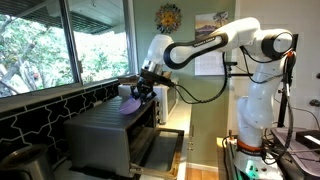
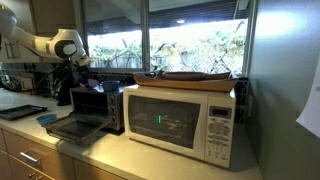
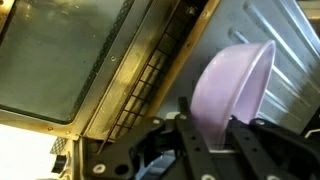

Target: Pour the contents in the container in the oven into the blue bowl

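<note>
Above the top front edge of the large grey-silver metal toaster oven, whose glass-fronted door lies dropped open, the hand pinches the rim of the small pale lavender-pink plastic container, holding it tilted on its side, outside the cavity.

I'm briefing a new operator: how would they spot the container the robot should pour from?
Find the large grey-silver metal toaster oven by the window, its glass door dropped open. Above its top, the black tool grips a small pale lavender plastic bowl, tipped on edge. Nothing else nearby is lavender.
</note>
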Controlling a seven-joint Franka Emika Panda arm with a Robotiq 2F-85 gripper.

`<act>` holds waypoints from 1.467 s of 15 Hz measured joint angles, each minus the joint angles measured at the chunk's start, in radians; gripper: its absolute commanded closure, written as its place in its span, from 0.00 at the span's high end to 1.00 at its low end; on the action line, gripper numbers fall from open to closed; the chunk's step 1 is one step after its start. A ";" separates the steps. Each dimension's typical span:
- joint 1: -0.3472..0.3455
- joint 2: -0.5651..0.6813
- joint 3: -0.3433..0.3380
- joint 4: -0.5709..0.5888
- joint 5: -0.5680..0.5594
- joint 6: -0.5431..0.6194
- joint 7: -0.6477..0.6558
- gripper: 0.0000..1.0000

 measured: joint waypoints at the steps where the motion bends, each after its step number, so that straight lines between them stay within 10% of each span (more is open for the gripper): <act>1: 0.000 0.003 0.000 0.002 -0.006 0.002 0.015 0.51; 8: -0.001 0.013 -0.006 0.029 -0.018 0.009 0.052 1.00; 15: -0.001 -0.007 -0.032 0.066 -0.049 0.016 0.019 1.00; 22: 0.014 -0.102 -0.103 0.121 -0.029 -0.100 -0.382 1.00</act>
